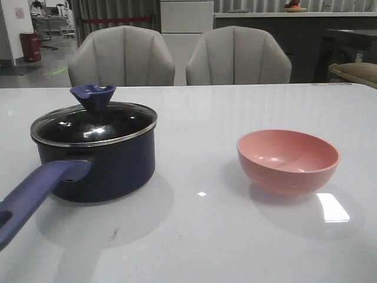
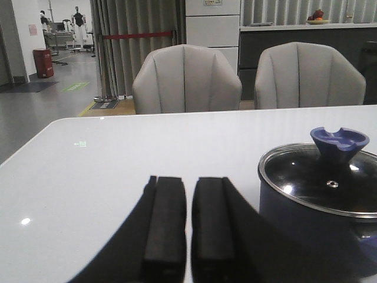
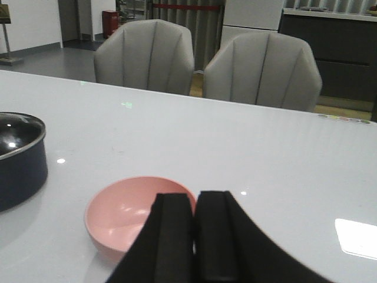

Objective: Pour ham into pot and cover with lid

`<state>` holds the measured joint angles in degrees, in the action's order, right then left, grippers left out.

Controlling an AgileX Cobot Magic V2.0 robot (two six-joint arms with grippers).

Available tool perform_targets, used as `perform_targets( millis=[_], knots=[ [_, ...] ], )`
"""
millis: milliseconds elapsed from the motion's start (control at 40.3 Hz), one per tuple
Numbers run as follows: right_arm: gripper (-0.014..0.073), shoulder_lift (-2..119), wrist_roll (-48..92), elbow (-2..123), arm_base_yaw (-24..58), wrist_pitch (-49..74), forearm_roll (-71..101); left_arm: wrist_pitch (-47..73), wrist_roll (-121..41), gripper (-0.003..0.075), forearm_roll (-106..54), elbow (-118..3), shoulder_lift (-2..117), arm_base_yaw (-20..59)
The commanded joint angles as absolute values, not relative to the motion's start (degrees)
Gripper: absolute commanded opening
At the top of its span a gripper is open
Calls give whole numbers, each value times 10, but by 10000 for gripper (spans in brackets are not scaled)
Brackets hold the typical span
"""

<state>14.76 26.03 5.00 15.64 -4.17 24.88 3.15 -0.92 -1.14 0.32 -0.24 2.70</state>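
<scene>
The lid [image 1: 94,125] was dark, glossy glass with a bright metal rim, its blue knob [image 1: 93,96] smooth plastic by the look of it. The pot [image 1: 97,168] looked matt navy — the pink bowl [image 1: 287,160] smooth, semi-glossy. The white table [image 1: 200,236] shone — polished, reflective.

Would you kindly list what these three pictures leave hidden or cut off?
- Ham: none visible; the dark lid hides the inside of the pot, so its contents cannot be told.
- Pot handle: its end is cut off by the front view's edge.
- Bowl: in the right wrist view, the right tool covers its near side.
- Both tools: absent from the front view.
</scene>
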Motion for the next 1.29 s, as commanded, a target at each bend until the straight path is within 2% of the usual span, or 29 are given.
perform_targets(
  millis=[0,149,248,521,1265],
  knots=[
    [149,119,170,56,125,-54,138,-15,-9,132,-14,15,-14,30],
    [149,54,33,37,81,-18,20,-15,-9,132,-14,15,-14,30],
    [149,8,-8,25,59,8,-16,-15,-9,132,-14,15,-14,30],
    [149,-17,-16,-13,55,-4,-20,-15,-9,132,-14,15,-13,30],
    [149,-17,-16,-13,54,-6,-20,-15,-9,132,-14,15,-13,30]
  ],
)
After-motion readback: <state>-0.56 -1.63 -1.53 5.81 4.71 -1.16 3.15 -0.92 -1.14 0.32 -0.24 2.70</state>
